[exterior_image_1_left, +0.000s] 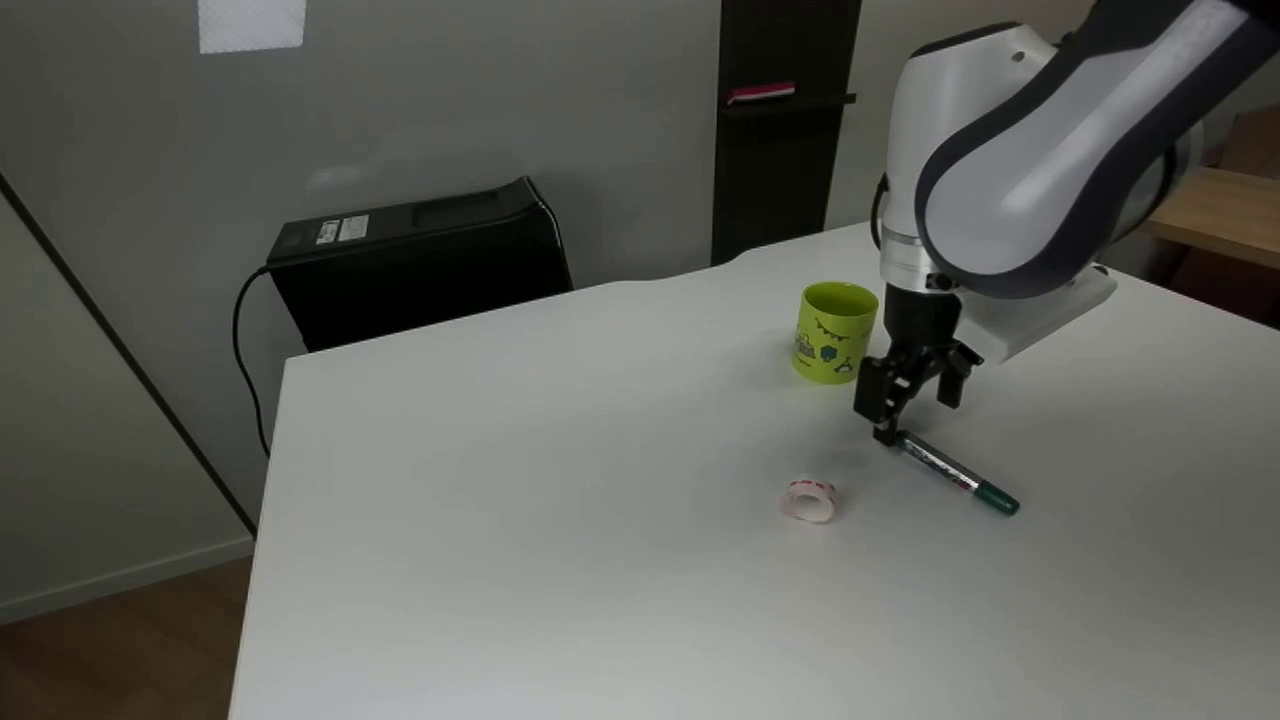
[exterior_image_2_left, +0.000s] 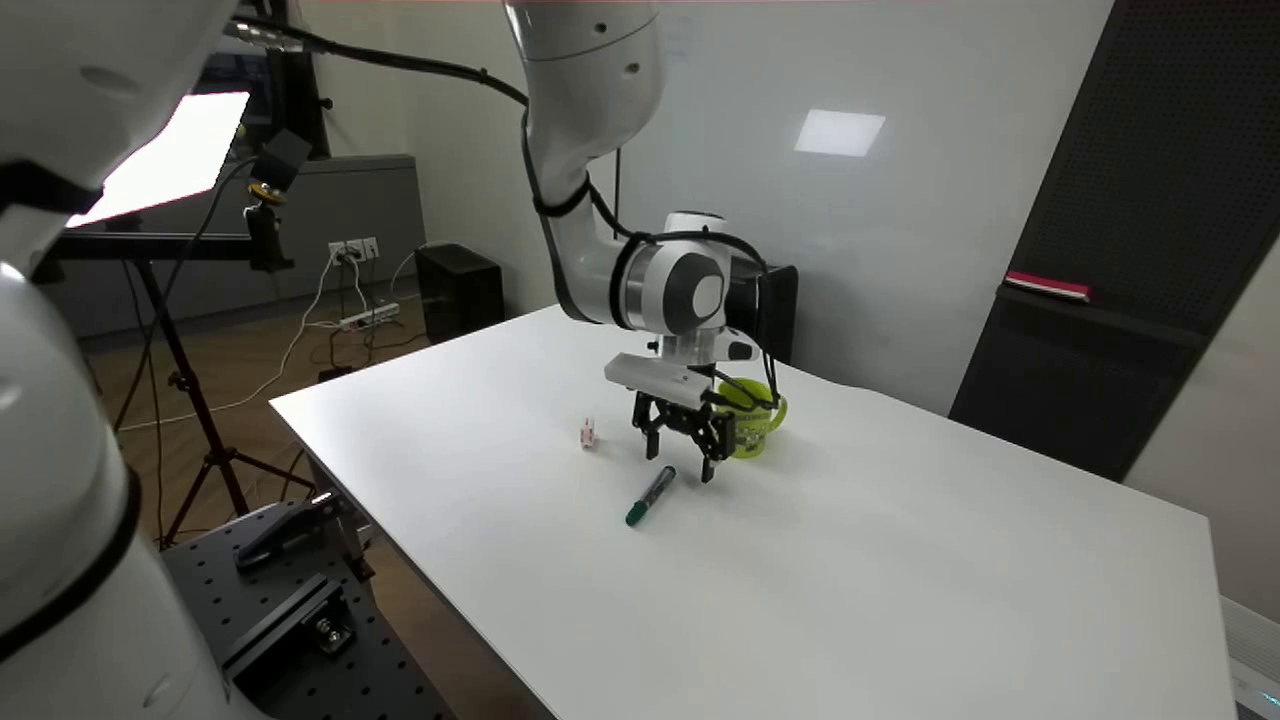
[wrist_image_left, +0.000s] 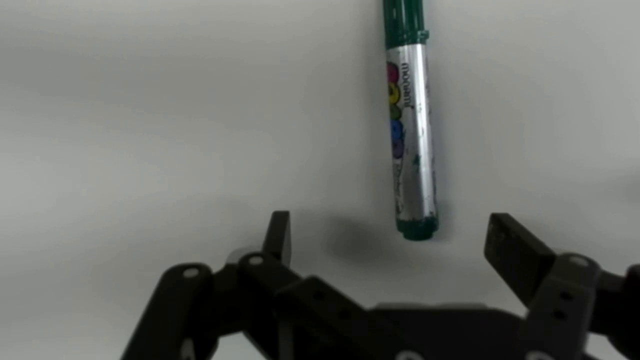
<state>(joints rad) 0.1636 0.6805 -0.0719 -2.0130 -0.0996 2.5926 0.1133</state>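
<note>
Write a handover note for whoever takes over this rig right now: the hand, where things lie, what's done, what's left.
Hand: open, holding nothing, low over the white table.
Green-capped marker: lying on the table; in the wrist view its tail end shows between the open jaws.
Yellow-green mug: upright, near the hand.
White ring: on the table, apart from marker and mug.
Done: hand is at the marker, jaws apart.
Left: the marker is not yet gripped.
</note>
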